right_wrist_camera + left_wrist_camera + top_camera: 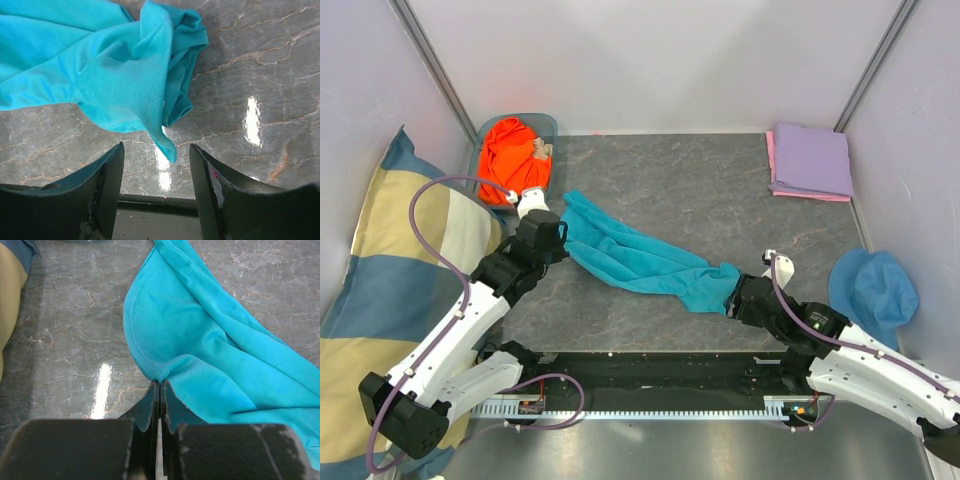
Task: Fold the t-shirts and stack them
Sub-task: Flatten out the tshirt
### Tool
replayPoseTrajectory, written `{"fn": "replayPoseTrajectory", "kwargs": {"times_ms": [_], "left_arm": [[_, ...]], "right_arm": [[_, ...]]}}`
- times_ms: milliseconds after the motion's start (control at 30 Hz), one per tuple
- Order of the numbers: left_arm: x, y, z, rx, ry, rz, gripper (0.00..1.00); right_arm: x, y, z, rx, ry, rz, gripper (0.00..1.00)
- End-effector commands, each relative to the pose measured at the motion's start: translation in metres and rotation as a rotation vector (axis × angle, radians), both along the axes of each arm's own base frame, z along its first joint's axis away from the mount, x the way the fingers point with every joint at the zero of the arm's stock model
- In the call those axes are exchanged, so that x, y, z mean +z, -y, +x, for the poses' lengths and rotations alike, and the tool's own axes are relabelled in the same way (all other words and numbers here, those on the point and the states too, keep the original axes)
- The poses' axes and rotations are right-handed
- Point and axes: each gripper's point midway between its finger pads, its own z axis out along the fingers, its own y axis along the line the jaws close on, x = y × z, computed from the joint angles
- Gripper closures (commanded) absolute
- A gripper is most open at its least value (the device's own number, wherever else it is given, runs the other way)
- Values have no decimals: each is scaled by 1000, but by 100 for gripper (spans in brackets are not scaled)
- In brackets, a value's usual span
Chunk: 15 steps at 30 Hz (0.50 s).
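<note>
The teal t-shirt (640, 258) lies stretched in a crumpled band across the grey table, from upper left to lower right. My left gripper (558, 240) is shut on its left end; in the left wrist view the jaws pinch a fold of the teal t-shirt (200, 355) at the left gripper (159, 385). My right gripper (732, 298) is open at the shirt's right end. In the right wrist view a corner of the teal t-shirt (125, 85) hangs between the open fingers of the right gripper (156, 155), not gripped. The orange t-shirt (512, 155) sits in a bin. A lavender t-shirt (812, 158) lies folded on a pink one (772, 150).
A clear bin (548, 125) stands at the back left. The checked pillow (390, 270) lies along the left wall, beside my left arm. The blue bucket hat (873, 288) lies at the right, near my right arm. Walls enclose the table on three sides.
</note>
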Motion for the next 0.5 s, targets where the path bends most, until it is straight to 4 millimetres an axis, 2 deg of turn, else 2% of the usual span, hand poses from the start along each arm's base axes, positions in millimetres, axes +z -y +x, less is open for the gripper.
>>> {"fn": "replayPoseTrajectory", "kwargs": {"times_ms": [0, 267, 467], "left_arm": [[1, 2, 6, -15, 20, 7, 98], [-2, 3, 7, -20, 15, 9, 98], [-5, 3, 7, -21, 9, 13, 98]], "right_arm": [[-12, -8, -4, 39, -17, 17, 38], [-24, -2, 0, 10, -1, -7, 41], [-25, -3, 6, 4, 21, -19, 42]]}}
